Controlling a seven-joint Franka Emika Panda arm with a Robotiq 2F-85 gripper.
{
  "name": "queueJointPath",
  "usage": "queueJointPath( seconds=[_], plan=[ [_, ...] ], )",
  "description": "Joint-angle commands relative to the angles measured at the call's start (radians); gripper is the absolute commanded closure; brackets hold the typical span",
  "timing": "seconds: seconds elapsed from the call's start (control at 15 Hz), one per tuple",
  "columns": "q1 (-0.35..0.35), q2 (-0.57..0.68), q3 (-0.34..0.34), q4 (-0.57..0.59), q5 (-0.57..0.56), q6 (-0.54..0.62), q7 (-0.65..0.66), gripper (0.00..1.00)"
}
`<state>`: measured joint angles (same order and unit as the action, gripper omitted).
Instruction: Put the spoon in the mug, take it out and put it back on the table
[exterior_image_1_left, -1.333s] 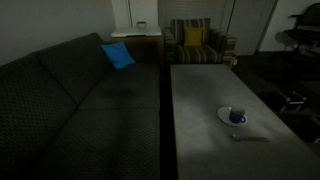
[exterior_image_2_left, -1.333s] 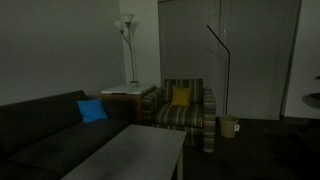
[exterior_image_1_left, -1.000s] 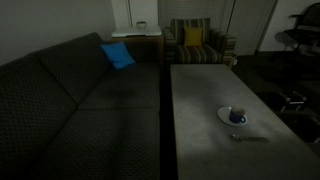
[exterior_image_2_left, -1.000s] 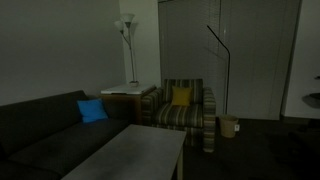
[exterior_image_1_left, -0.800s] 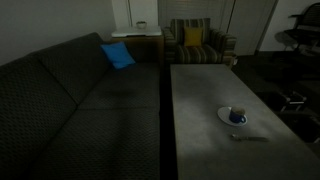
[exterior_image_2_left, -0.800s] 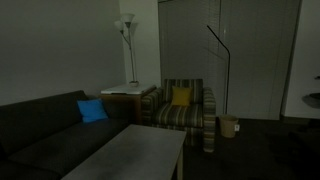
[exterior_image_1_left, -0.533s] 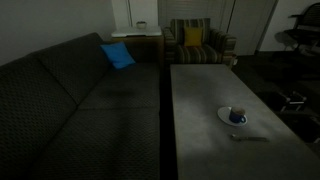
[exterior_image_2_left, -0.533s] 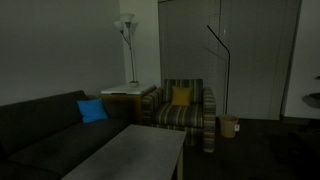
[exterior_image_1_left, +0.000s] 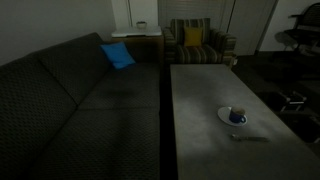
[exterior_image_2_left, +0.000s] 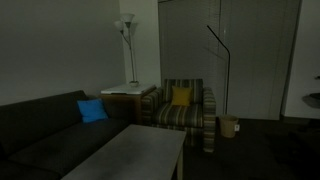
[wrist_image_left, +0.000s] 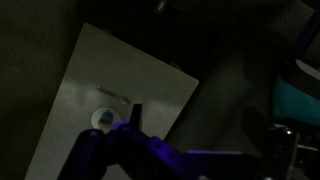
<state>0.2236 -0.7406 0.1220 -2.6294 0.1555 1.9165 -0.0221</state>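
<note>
Closest in my wrist view is the violet-lit gripper (wrist_image_left: 131, 122), hanging high over everything. Its jaws stand fully open. Far beneath it lies the long rectangular matte grey table (wrist_image_left: 78, 82). In an exterior view the small dark blue mug (exterior_image_1_left: 238, 117) sits upright on a round white saucer (exterior_image_1_left: 225, 114). The thin silvery-grey spoon (exterior_image_1_left: 250, 138) lies flat on the tabletop near the saucer, outside the mug. Alongside the table runs a dark patterned sofa (exterior_image_1_left: 70, 100) with a bright blue cushion (exterior_image_1_left: 117, 55). Farthest off stands a striped armchair (exterior_image_1_left: 205, 48) holding a yellow cushion (exterior_image_1_left: 192, 37).
</note>
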Motion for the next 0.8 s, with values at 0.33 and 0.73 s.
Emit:
queueJointPath(
  seconds=[0.33, 0.73],
  plan=[
    [-0.096, 0.199, 0.030, 0.064, -0.256, 0.021, 0.059, 0.00],
    [-0.072, 0.176, 0.008, 0.040, -0.249, 0.030, 0.023, 0.00]
  ],
)
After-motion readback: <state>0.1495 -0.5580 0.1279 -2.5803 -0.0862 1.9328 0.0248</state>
